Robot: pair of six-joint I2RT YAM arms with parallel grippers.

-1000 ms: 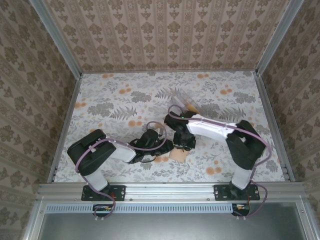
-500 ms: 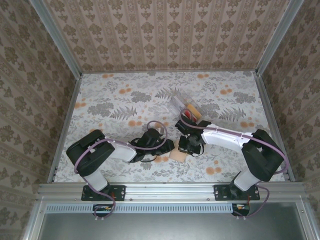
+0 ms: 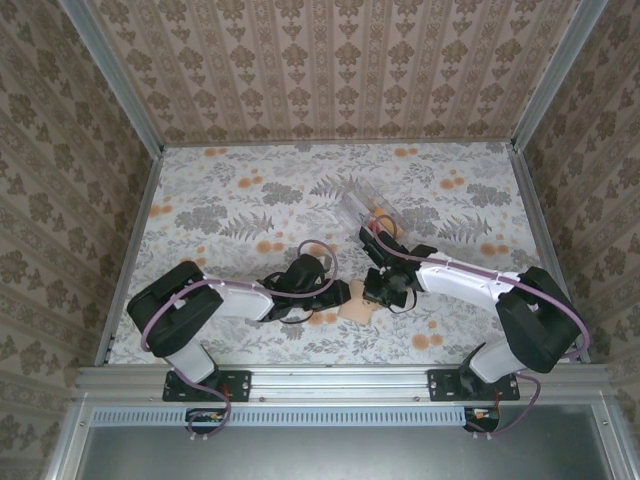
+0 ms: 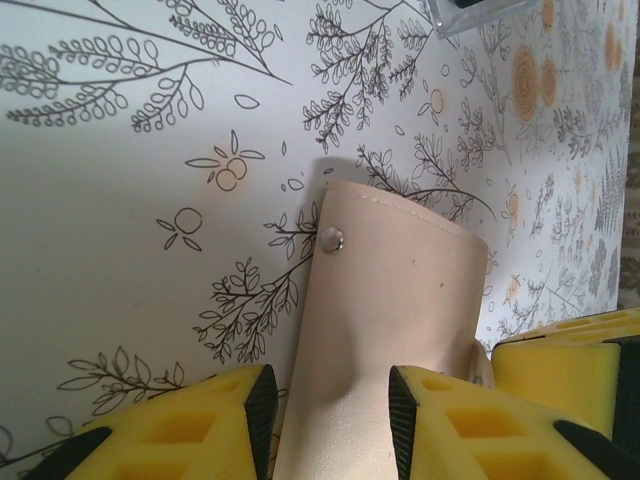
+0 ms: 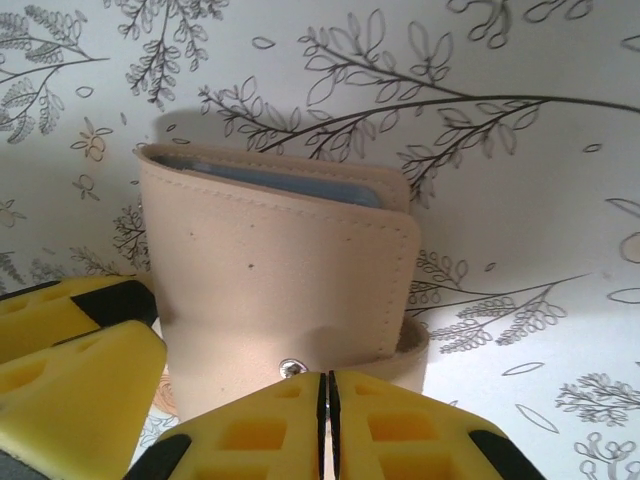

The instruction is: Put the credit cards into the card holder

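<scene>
The tan card holder [image 3: 358,311] lies near the table's front, between the two grippers. In the left wrist view the card holder [image 4: 390,300] runs up between my left gripper's [image 4: 330,420] parted pads, with a gap at the left pad and its snap [image 4: 331,238] at the far edge. My left gripper [image 3: 341,296] is open. My right gripper [image 5: 328,400] is nearly shut, its tips against the card holder [image 5: 270,270] beside the snap [image 5: 292,368]. A blue-grey strip [image 5: 280,178] shows in the holder's mouth. An orange credit card [image 3: 386,221] and a red one [image 3: 371,229] lie in the clear tray.
The clear plastic tray [image 3: 357,201] sits behind the right gripper [image 3: 386,290]; its corner [image 4: 470,8] shows in the left wrist view. Metal rails and patterned walls enclose the floral table. The opposite gripper's yellow fingers [image 5: 70,330] stand close on the holder's other side.
The right arm has swung rightward and lower, uncovering the tray and its cards, while its gripper stays at the holder. The left arm has crept slightly right.
</scene>
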